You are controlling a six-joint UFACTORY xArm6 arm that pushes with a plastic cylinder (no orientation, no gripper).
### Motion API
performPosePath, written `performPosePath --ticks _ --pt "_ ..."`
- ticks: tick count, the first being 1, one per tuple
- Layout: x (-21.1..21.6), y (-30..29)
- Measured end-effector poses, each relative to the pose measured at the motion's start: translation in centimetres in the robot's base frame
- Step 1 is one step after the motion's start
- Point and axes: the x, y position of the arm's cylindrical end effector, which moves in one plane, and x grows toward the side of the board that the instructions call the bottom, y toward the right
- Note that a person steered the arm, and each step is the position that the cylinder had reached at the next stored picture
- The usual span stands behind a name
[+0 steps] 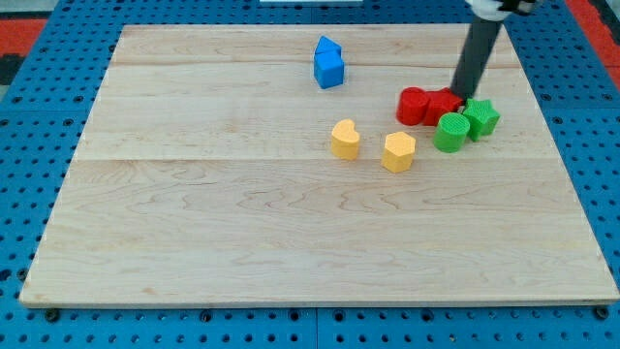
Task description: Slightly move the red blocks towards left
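Two red blocks sit side by side at the board's upper right: a red cylinder [414, 106] and another red block [445, 104] just to its right, its shape partly hidden. My tip [459, 93] stands at the right red block's upper right edge, touching or nearly touching it. The dark rod rises from there to the view's top. A green cylinder [450, 132] and a green star-like block [480, 118] lie just below and right of the red blocks, close against them.
A blue block [329, 63] stands near the top centre. A yellow heart-shaped block [345, 139] and a yellow hexagonal block [398, 151] lie left and below the red blocks. The wooden board [242, 233] rests on a blue pegboard.
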Motion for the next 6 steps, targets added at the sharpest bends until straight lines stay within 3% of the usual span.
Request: performPosePath --ticks 1,3,6 --pt "0.0 -3.0" --pt "3.2 0.3" --pt "2.9 -14.9"
